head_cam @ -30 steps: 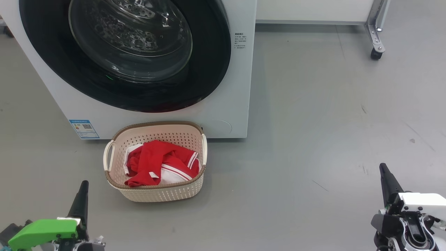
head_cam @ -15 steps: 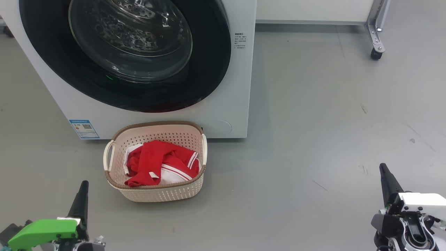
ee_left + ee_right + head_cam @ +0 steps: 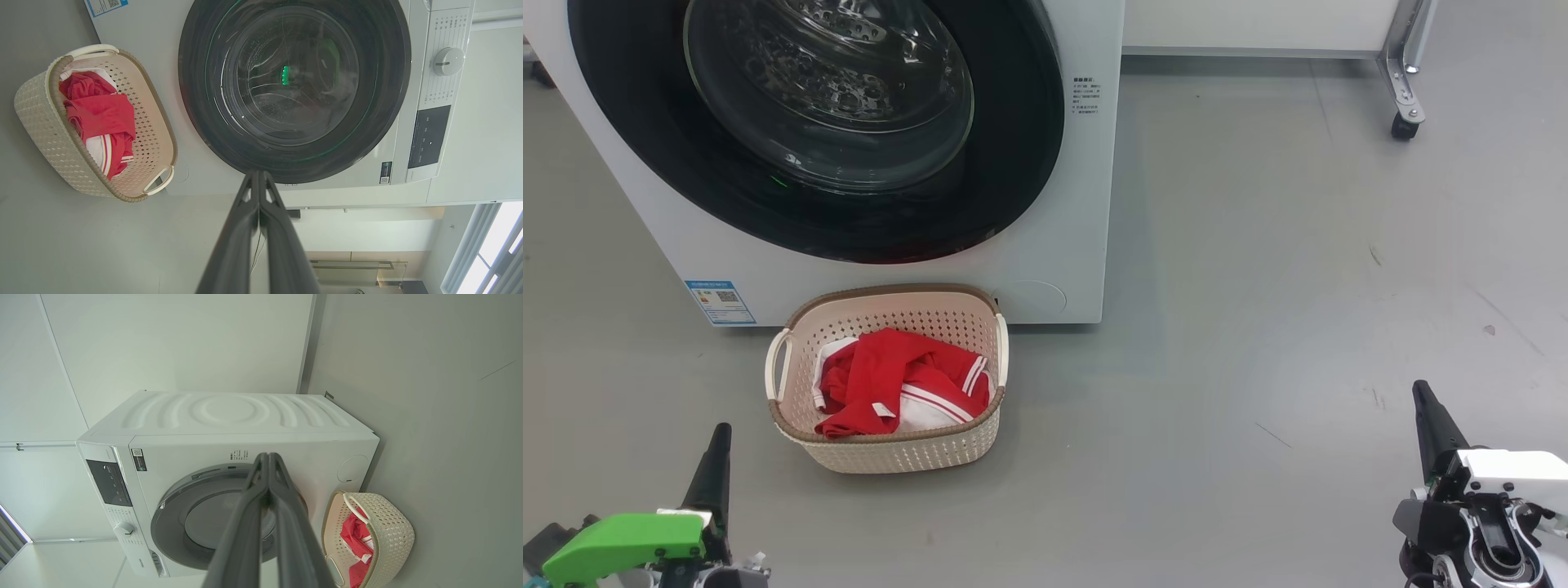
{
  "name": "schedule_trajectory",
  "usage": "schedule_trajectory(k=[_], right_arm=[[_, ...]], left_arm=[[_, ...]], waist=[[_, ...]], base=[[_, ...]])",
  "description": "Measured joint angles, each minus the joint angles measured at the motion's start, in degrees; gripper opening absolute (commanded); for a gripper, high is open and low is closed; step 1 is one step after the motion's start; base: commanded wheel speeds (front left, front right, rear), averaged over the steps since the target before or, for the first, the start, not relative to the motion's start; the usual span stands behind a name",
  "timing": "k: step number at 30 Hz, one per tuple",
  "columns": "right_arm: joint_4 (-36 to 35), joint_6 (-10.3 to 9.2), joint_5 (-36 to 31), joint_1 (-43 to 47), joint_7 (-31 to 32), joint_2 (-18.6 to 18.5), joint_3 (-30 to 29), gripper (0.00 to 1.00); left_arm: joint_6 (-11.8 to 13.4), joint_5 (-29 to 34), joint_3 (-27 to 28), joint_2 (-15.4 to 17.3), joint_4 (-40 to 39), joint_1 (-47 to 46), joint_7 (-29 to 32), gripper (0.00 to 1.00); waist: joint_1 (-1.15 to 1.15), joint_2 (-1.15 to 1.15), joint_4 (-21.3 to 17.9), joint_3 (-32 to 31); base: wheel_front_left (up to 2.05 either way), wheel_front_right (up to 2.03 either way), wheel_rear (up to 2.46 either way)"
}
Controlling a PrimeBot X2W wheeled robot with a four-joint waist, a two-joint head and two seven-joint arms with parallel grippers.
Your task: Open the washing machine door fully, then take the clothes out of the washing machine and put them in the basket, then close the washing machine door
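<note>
The washing machine door (image 3: 829, 98) sat shut against the front of the white washing machine (image 3: 1058, 245) across the upper left of the head view, its glossy black rim ringing the clear glass bowl. Just below it, at centre left, the cream basket (image 3: 894, 461) stood on the grey floor (image 3: 1258, 327) close to the machine's foot. The red-and-white clothes (image 3: 882, 380) were heaped inside it (striped trim showed toward the right side). The left tool (image 3: 719, 437) rose from the lower left corner and the right tool (image 3: 1423, 396) from the lower right. Each had its two dark fingers pressed together on nothing, well apart from basket and door. A blue sticker (image 3: 719, 302) marked the machine's lower left front, and a castored metal leg (image 3: 1403, 98) stood at the upper right.
</note>
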Motion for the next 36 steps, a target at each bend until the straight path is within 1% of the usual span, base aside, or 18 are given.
schedule_trajectory(k=[36], right_arm=[[-0.1, 0.00, 0.0, -0.1, 0.0, 0.0, -0.2, 0.00]], left_arm=[[0.0, 0.0, 0.3, -0.1, -0.1, 0.0, 0.0, 0.00]], waist=[[0.00, 0.00, 0.0, 0.0]], base=[[0.00, 0.00, 0.00]])
